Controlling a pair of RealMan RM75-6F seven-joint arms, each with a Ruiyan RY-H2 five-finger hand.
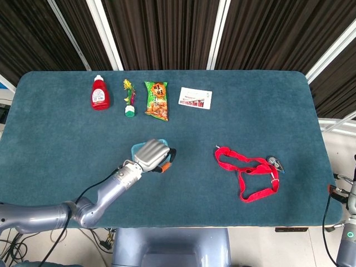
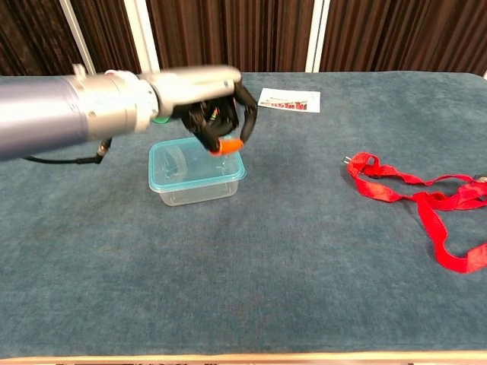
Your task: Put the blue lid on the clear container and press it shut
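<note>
One hand (image 2: 217,114), your left, hangs just above the lid (image 2: 194,163) on the box (image 2: 199,188), fingers curled, holding nothing.

robot hand (image 1: 151,155) hides container (image 1: 161,142); strap (image 2: 426,199) cropped

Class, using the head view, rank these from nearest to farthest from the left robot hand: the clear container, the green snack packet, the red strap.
1. Clear container, directly beneath the left robot hand.
2. Green snack packet, farther back toward the curtains.
3. Red strap, off to the right side of the table.
</note>
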